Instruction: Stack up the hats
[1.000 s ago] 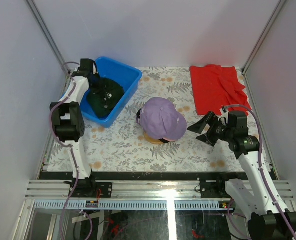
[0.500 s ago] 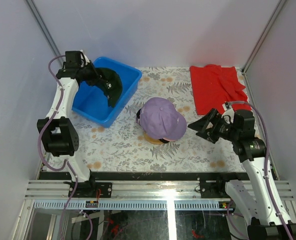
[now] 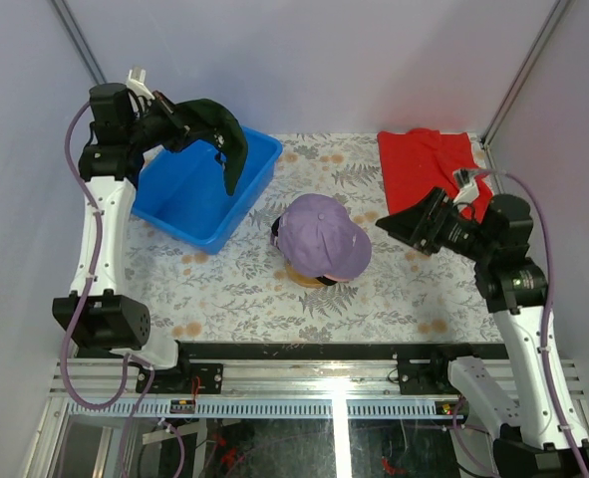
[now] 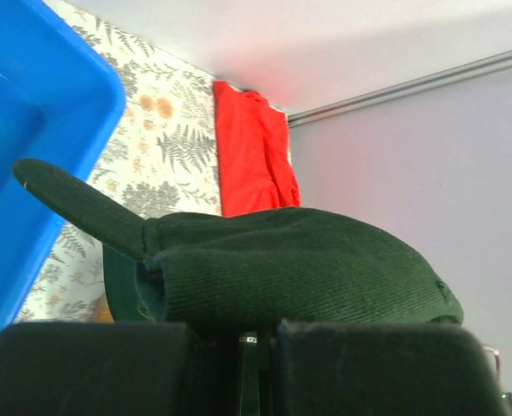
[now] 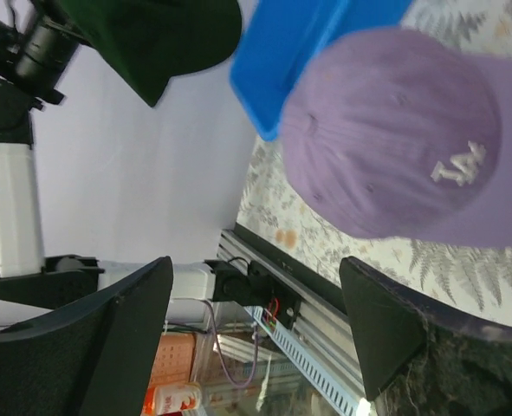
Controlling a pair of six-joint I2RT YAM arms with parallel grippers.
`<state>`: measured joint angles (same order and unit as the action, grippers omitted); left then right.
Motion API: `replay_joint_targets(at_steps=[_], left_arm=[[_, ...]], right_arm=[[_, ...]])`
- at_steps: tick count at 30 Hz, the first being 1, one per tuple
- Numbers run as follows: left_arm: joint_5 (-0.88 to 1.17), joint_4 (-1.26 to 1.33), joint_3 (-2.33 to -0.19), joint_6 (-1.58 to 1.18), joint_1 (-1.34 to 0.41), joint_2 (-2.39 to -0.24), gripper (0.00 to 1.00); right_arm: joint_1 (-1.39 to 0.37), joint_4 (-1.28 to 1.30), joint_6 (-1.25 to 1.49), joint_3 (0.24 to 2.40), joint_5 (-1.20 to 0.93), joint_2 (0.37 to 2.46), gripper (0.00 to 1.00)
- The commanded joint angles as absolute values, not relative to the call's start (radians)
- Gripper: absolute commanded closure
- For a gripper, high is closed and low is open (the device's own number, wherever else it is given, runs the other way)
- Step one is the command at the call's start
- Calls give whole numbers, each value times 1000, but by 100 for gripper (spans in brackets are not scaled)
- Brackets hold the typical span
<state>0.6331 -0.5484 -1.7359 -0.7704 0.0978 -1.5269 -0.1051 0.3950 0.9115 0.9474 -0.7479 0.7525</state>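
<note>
A fern-and-flower patterned table (image 3: 244,294) floors a booth with pale grey walls and metal posts in the upper corners. At the upper left of the top view, my left gripper (image 3: 174,124) is pinched on the dark green cap (image 3: 219,134). It holds the cap in the air over the back of the blue bin (image 3: 189,204), brim hanging down. At centre the lavender cap (image 3: 319,234) sits on the round wooden stand (image 3: 299,276), a dark edge showing under its left rim. The red cloth (image 3: 429,174) lies at the upper right. Below it, my right gripper (image 3: 412,225) hangs spread wide, holding nothing, just right of the lavender cap.
</note>
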Motion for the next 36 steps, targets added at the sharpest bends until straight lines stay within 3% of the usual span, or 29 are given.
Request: replay_joint_targets(at_steps=[1,7,13,22,36], left_arm=[[694,-492,-1751,-863,77,-1479,100],[645,-589,-1732,-855,0,-1440,100],[581,-656,-1738,-857,-104,-1433,100],[567,-662,-1739,-872,-141,-1434,100],[574,-670,-1754,-862,-140,-1458,100]], right_arm=[[-115,446,713,1216,-770,840,17],[-172,514,549,1481,-692,1009,18],[-529,674,338,1746,-295,1233,17],[-826,669,269,1904,56,1394,14],[-877,509,350,1882,131,1439,14]])
